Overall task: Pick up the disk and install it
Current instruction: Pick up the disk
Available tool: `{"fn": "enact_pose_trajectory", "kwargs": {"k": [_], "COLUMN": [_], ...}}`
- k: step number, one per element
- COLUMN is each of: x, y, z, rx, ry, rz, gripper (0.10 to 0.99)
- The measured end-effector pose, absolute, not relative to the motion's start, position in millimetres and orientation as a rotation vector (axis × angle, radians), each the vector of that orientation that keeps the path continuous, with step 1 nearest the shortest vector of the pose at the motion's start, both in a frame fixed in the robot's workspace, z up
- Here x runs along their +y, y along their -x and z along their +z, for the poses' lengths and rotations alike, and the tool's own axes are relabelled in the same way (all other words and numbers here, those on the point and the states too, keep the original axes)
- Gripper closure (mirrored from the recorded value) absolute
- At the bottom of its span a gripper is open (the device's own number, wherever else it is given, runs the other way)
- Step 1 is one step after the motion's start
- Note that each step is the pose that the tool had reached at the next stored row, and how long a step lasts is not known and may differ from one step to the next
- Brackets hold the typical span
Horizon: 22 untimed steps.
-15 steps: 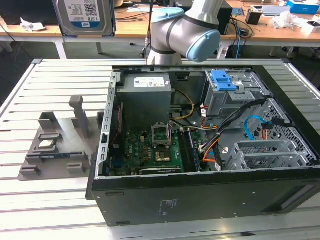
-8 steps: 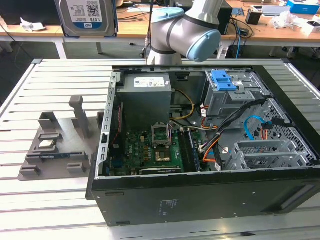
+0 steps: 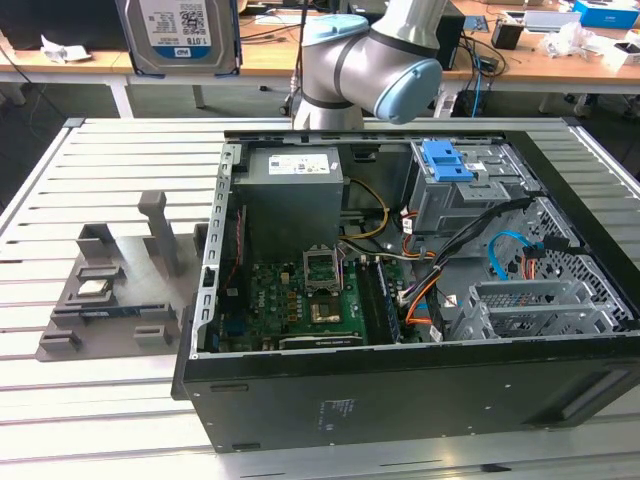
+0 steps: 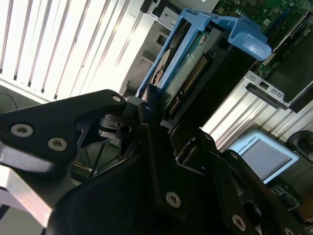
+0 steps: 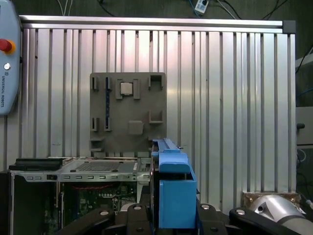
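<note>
Black gripper [image 4: 149, 105] pinches the disk [image 4: 193, 58] (blue-framed, edge-on); its white barcode label [image 3: 183, 22] faces the exterior view

Ribbed silver aluminium surface [image 3: 80, 420] with long slots; its slats [image 4: 49, 44] glare bright in the second wrist view; long light wooden desk [image 3: 265, 62] behind, strewn with white crumpled paper [image 3: 60, 48]; dark floor [image 3: 50, 102] beneath.

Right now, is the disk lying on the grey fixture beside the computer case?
No; in the first wrist view the disk is held by the gripper, apart from the grey fixture.
</note>
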<state>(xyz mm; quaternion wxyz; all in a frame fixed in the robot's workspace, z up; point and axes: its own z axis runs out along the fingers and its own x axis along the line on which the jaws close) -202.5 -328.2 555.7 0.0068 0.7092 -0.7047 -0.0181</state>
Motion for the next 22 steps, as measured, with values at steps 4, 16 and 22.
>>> {"fn": "enact_pose_trajectory", "kwargs": {"k": [4,16,22], "x": [-328.3,-328.3,-328.3], "y": [198.8,187.7,182.8], "z": [555.2,553.7,553.2], "rx": [-2.204,-2.204,-2.204], "ry": [-2.218,-2.218,-2.218], "rz": [-0.056,-0.056,-0.056], "gripper": [0.722,0.722,0.722]}}
